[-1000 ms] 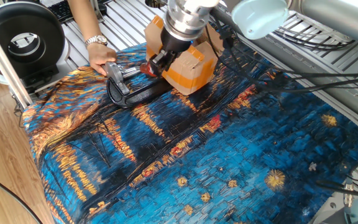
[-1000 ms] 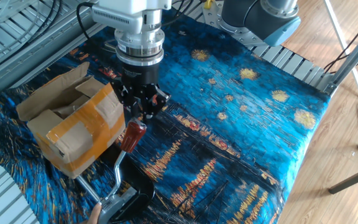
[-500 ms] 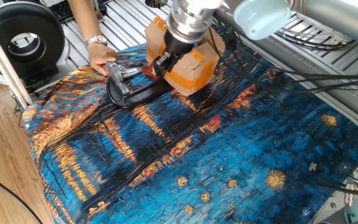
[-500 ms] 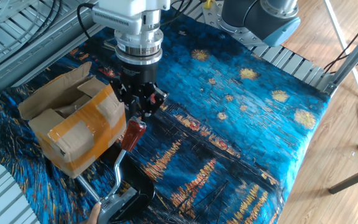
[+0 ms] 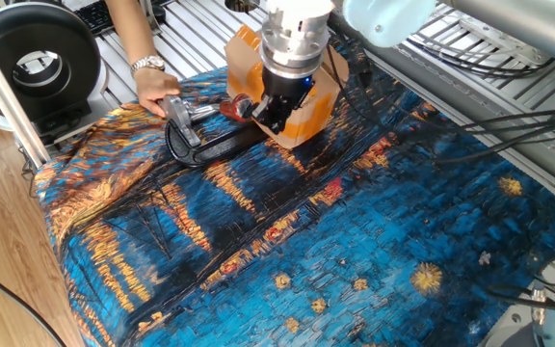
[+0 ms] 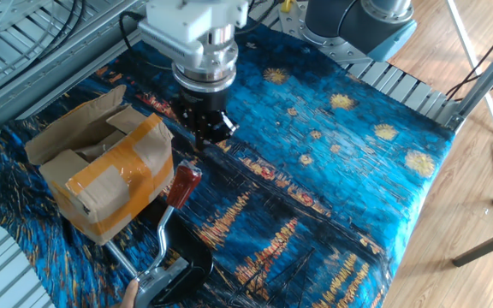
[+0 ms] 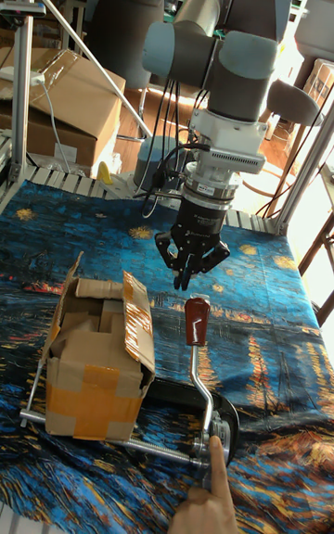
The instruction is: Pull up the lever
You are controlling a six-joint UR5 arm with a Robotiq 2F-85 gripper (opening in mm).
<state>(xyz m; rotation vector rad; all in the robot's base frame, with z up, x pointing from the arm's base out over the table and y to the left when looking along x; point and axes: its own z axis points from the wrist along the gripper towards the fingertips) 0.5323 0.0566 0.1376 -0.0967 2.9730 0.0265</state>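
Tall fixed view: the black two-finger gripper (image 7: 192, 276), fingers drawn together and empty, hangs at 12 o'clock, just clear of the thin silver lever's red-brown knob (image 7: 196, 320). Judged an approach step; descent onto the knob is needed.

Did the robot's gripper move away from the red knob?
Yes. The gripper shifted off the knob, away from the box.
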